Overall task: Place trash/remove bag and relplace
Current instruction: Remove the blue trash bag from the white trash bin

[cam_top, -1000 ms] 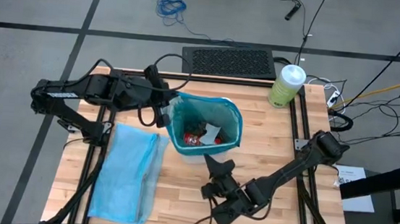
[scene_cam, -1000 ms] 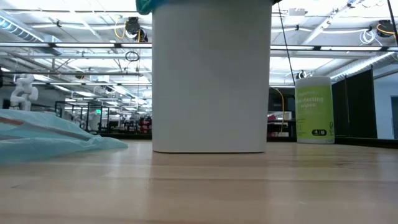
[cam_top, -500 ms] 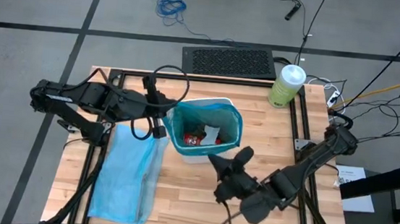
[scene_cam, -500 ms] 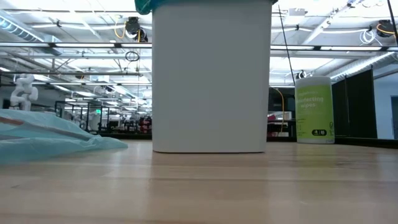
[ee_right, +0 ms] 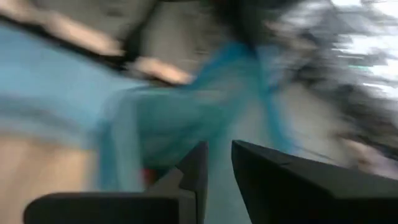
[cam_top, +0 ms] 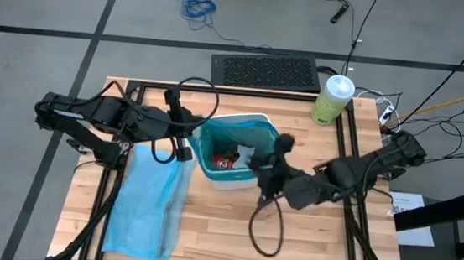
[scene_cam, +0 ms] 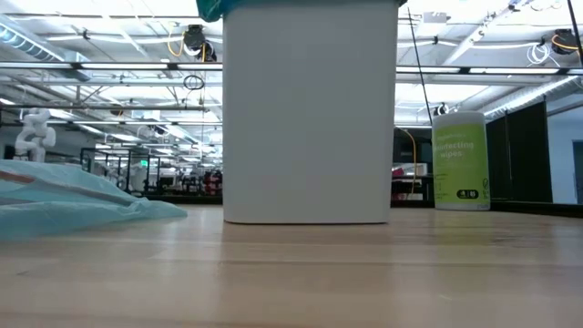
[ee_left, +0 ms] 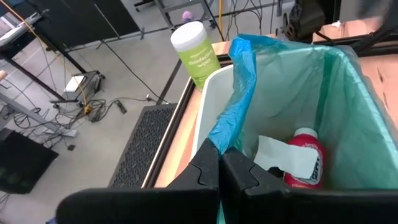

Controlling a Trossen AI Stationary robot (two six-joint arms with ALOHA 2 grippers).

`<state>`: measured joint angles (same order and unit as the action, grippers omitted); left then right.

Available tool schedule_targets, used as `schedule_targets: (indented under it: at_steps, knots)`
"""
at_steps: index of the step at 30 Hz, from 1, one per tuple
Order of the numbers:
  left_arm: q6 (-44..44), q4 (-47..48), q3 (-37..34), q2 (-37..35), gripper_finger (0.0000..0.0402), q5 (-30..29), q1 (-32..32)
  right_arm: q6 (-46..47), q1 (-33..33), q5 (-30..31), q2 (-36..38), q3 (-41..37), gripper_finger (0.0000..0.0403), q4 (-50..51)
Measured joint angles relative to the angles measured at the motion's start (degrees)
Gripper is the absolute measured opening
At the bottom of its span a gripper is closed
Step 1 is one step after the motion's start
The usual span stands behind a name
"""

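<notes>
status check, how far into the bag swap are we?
Trash is already in the bin. In hand: the left gripper is shut on the teal liner at the rim, and the right gripper is at the opposite rim. Left: lifting the liner out and fitting the pale blue bag, lying flat on the table.

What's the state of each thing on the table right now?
bin: upright, liner partly off its rim, trash inside.
teal liner: left gripper shut on its rim edge.
pale blue bag: lying flat on the table beside the bin.
wipes canister: upright, lid on.
right gripper: at the bin's rim, jaws slightly apart.
</notes>
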<state>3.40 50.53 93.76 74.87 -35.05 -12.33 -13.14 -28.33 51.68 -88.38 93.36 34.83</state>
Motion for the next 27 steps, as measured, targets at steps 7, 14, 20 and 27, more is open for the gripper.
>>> schedule_targets:
  at_steps: [7, 14, 20, 27]
  knots:
    - [0.0, 1.3, 0.0, 0.0, 0.0000, -0.6, -0.2, 0.6, -6.2, 1.6, -9.3, -1.9, 0.0078, 5.0]
    - [-0.1, 1.2, 0.0, 0.0, 0.0000, -0.8, -0.2, -4.0, -7.7, 22.6, -21.6, -2.0, 0.0107, 3.1]
    - [-0.1, 1.1, 0.0, 0.0, 0.0000, -0.8, -0.1, -10.9, -5.1, 29.7, -26.3, -1.9, 0.0133, -4.8]
    - [-0.1, 1.1, 0.0, 0.0, 0.0000, -0.8, -0.1, -11.9, -1.4, 31.3, -26.8, -1.9, 0.0139, -6.0]
